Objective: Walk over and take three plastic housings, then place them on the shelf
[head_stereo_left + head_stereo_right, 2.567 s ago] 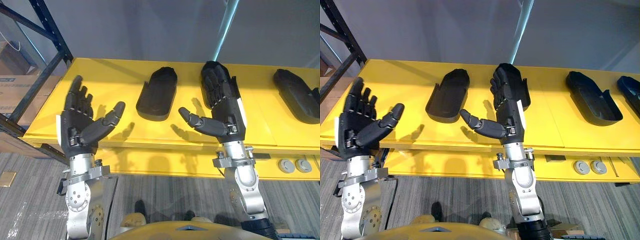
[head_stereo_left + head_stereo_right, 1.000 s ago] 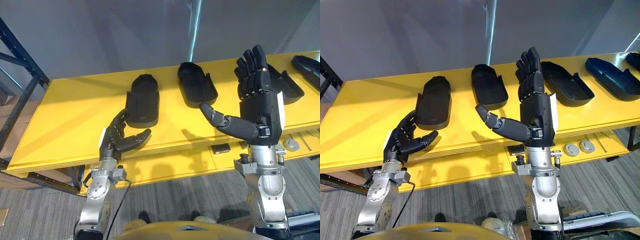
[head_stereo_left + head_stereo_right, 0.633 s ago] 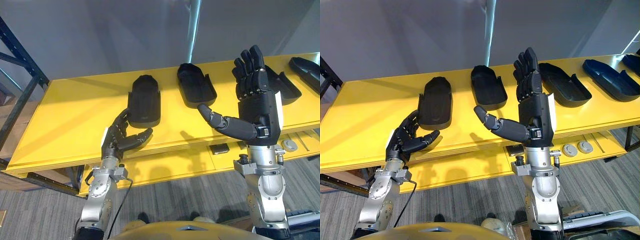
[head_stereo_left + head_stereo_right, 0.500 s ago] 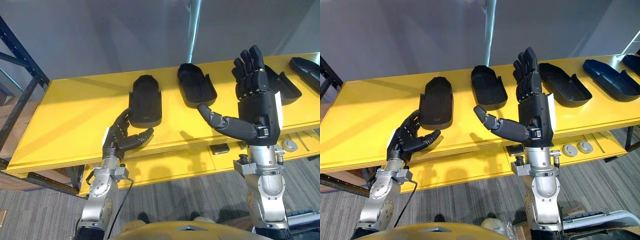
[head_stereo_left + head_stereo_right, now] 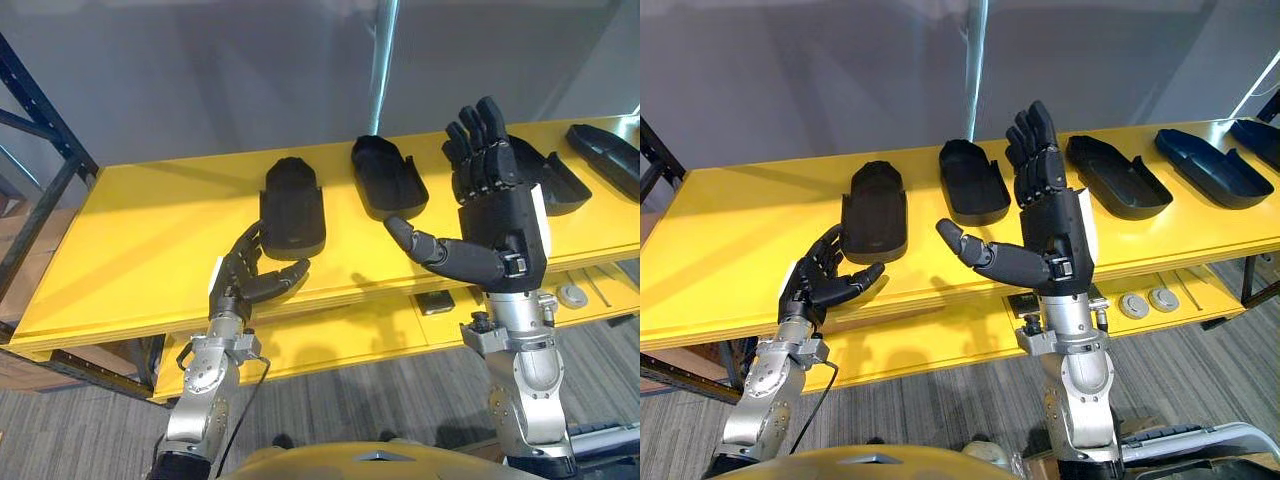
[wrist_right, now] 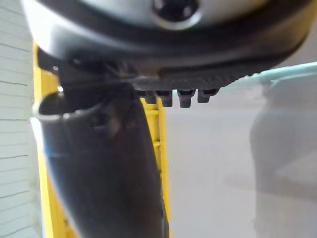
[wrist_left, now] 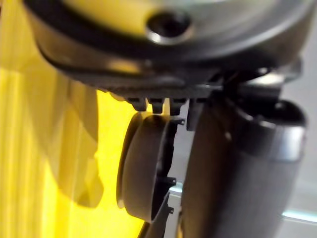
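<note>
Low at the front edge of the yellow table (image 5: 120, 250), the left robot hand (image 5: 243, 278) sits with fingers loosely spread and thumb out, holding nothing. Just beyond its fingertips lies the first plastic housing (image 5: 292, 205), dark and lengthwise; whether they touch cannot be told. Between the two hands, farther back, the second housing (image 5: 388, 178) rests hollow side up. The right robot hand (image 5: 1050, 225) is raised above the table's front edge, fingers straight up, thumb pointing toward the left hand, empty. Just to its right lies the third housing (image 5: 1118, 177), then a fourth housing (image 5: 1210, 155), bluish, well apart from both hands.
</note>
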Motion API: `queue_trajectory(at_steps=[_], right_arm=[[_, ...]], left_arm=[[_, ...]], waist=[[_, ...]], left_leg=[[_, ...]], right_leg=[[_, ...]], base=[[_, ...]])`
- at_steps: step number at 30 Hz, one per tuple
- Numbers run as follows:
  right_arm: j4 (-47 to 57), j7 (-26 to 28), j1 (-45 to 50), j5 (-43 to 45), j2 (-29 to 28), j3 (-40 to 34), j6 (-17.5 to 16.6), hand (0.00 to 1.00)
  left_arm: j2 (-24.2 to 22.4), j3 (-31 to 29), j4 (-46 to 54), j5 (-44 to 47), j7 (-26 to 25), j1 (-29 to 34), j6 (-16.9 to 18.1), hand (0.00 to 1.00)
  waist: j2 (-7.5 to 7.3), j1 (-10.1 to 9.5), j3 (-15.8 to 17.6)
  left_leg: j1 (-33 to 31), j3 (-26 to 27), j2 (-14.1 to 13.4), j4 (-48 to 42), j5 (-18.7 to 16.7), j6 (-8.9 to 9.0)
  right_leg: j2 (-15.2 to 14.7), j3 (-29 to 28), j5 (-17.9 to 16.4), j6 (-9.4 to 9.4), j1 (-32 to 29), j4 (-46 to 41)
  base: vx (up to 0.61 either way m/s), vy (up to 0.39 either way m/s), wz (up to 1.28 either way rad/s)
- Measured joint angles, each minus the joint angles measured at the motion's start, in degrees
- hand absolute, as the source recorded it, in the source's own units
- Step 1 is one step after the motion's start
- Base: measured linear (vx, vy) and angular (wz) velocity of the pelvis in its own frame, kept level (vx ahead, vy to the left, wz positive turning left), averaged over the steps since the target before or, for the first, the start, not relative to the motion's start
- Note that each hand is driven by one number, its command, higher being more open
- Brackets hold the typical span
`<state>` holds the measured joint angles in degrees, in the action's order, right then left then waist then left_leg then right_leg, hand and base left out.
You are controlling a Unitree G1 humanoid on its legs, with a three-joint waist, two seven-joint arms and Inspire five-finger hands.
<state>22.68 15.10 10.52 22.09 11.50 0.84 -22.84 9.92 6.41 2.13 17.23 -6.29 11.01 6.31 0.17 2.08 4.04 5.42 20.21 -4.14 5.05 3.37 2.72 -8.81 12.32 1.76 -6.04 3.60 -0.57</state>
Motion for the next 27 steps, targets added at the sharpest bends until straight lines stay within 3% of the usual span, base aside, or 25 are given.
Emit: queue_trajectory(at_steps=[6, 9, 14, 20, 27], right_arm=[[-1.2, 15.0, 2.1, 10.1, 4.3, 1.9, 10.4, 1.00], [-2.9, 17.9, 2.3, 11.0, 6.1, 2.2, 13.4, 1.00], [-3.0, 20.4, 3.3, 13.5, 6.5, 1.7, 16.0, 1.00], [-3.2, 26.8, 7.2, 15.4, 6.9, 1.0, 20.5, 1.00], [-6.7, 27.6, 6.6, 15.3, 6.9, 3.4, 21.4, 1.00]], left_arm=[[-1.0, -3.0, 1.2, -2.1, -3.3, 0.8, 0.4, 1.00], [-1.2, -6.1, 5.3, -2.1, -4.3, 2.3, 1.7, 1.00], [-1.9, -10.7, 11.6, -1.7, -4.8, 5.4, 6.9, 1.00], [-3.4, -12.3, 17.3, 6.3, -3.5, 7.2, 14.5, 1.00], [-4.9, -13.5, 19.5, 21.3, 2.5, 7.7, 14.8, 1.00]], waist=[[-0.19, -0.01, 0.0], [-0.37, -0.30, 0.1], [-0.61, -0.47, 0.4], [-1.28, -0.43, 1.4], [-1.53, -0.56, 2.4]], left_leg=[[-0.2, -1.3, 0.1, 0.0, 0.1, -0.09], [-0.8, -2.3, 0.1, 0.0, 0.3, 0.01], [-1.0, -3.1, 0.2, 0.0, 0.4, -0.02], [-1.3, -3.5, 0.4, 0.0, 0.1, 0.23], [-1.4, -4.5, 0.4, 0.0, 0.6, -0.30]], right_leg=[[0.0, 1.6, 0.0, 0.01, 0.8, 0.6], [0.0, 2.4, -0.1, 0.09, 0.8, 0.7], [0.0, 3.1, -0.2, 0.19, 0.9, 0.8], [0.0, 3.4, -0.4, 0.26, 1.1, 0.7], [-0.1, 4.7, -0.4, 0.31, 1.5, 0.7]], base=[[0.00, -0.001, 0.08], [0.01, 0.001, 0.19], [0.02, 0.000, 0.09], [0.00, 0.001, 0.01], [0.01, -0.001, 0.07]])
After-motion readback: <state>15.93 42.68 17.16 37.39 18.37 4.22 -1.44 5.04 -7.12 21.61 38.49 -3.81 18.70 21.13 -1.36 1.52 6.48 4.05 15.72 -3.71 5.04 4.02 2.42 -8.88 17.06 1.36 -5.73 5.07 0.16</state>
